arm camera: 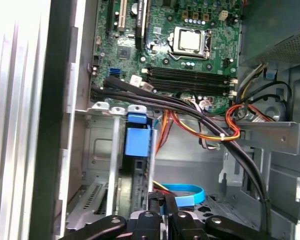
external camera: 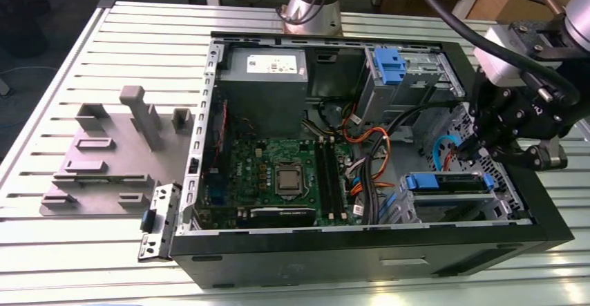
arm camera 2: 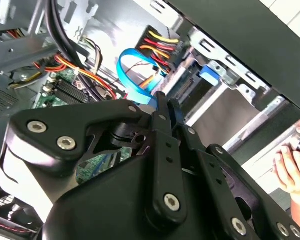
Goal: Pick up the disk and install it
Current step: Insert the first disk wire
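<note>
Black end effector point(external camera: 463, 153) hangs from the arm point(external camera: 576, 12) near the counter point(external camera: 138, 43) edge at the exterior view's right, pointing downward, fingers point(arm camera 2: 161, 107) nearly closed and gripping what looks like the blue cable.

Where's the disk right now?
The disk sits in the drive cage at the exterior view's right, beside the motherboard, close to the gripper.

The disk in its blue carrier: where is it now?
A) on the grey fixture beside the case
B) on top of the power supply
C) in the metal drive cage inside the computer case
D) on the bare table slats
C: the disk shows its blue handle in the drive cage, close by the pincer.
</note>
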Action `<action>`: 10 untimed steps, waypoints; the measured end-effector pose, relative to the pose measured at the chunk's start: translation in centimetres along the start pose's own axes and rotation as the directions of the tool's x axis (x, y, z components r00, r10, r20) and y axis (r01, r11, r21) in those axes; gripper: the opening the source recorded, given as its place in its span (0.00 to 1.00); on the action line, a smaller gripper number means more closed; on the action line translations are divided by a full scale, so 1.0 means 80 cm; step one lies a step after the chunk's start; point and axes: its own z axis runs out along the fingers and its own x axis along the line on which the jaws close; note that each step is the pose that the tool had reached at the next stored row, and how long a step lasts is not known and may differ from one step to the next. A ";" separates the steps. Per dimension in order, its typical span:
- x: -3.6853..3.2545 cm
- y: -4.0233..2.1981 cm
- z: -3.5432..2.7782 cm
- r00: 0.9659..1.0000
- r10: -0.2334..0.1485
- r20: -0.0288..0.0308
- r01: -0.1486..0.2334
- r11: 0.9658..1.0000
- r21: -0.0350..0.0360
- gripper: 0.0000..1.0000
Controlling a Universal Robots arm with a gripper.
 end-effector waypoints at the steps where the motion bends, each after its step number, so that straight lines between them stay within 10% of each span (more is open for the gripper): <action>1: 0.0029 0.0002 -0.0002 1.000 0.000 0.000 0.000 1.000 0.000 0.16; 10: 0.0117 0.0016 0.0012 1.000 0.000 0.000 0.000 1.000 0.001 0.16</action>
